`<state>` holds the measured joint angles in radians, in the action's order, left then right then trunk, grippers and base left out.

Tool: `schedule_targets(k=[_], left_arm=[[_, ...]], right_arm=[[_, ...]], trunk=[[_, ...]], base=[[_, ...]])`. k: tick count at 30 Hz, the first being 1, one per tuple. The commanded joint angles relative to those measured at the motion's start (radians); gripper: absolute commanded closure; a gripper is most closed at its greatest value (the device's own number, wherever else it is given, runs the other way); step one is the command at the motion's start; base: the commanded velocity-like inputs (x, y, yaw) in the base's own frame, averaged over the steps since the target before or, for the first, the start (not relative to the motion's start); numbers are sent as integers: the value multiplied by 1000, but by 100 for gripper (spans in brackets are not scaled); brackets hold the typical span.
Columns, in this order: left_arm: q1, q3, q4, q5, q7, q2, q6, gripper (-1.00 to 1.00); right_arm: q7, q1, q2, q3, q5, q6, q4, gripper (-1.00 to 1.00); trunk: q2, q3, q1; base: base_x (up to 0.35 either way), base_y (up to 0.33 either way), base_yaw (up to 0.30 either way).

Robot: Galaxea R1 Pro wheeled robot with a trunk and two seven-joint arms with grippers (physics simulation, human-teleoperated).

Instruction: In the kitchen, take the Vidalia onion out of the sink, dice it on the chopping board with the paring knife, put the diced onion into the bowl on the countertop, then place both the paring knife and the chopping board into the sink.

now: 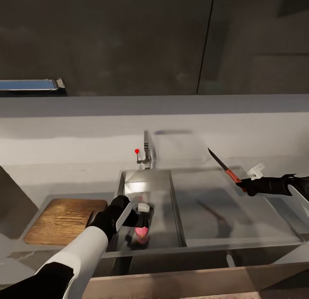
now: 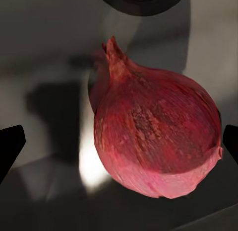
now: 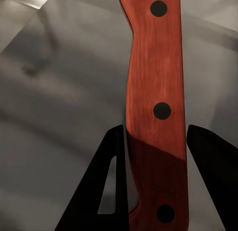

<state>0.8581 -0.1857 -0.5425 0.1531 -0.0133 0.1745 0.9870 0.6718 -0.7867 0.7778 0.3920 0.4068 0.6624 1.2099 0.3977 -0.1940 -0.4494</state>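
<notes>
1. Onion slip is the first risk. The red-skinned bulb lies on the floor of the sink basin, on the near side of the tap, and the left hand hangs low over it with its two dark tips spread wide, one on each side of the bulb and neither touching it. The skin looks smooth and the body round, so if the tips close off-centre I expect the bulb to squirt out and roll across the steel.

2. Collision with the basin comes next. The left hand is already deep between the sink walls; a further drop could drive the fingertips into the floor before they close.

3. Knife trouble on the other side. The right hand is clamped on the red-orange handle of the paring knife, held in the air over the drainboard to the right of the tap, blade angled up and towards the wall. The grip sits at the butt of the handle, so a quick swing could twist the knife in the hold, or drop it onto the steel.

4. Crossing paths. The chopping board lies on the bench left of the sink, so the knife must later pass over the basin; doing that while the left arm lifts out risks a strike.
</notes>
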Motion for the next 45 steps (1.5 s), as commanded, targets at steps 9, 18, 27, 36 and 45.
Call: schedule_targets(k=[9,18,27,36,45], left_arm=[[1,-1,-1,0,-1,0,4,-100],[1,-1,0,0,-1,0,4,-100],[1,-1,0,0,-1,0,4,-100],[1,-1,0,0,0,0,4,-100],[1,0,0,1,0,0,4,-100]], right_arm=[[-2,-2,1,2,7,6,0,100],[-2,-2,1,2,7,6,0,100],[-1,-2,1,2,7,6,0,100],[-2,-2,1,2,7,6,0,100],[-2,-2,1,2,7,6,0,100]], trunk=[[2,-11,-1],[2,-12,-1],[2,-17,-1],[2,-18,-1],[2,-18,-1]], base=[[0,0,0],[0,0,0],[0,0,0],[0,0,0],[0,0,0]])
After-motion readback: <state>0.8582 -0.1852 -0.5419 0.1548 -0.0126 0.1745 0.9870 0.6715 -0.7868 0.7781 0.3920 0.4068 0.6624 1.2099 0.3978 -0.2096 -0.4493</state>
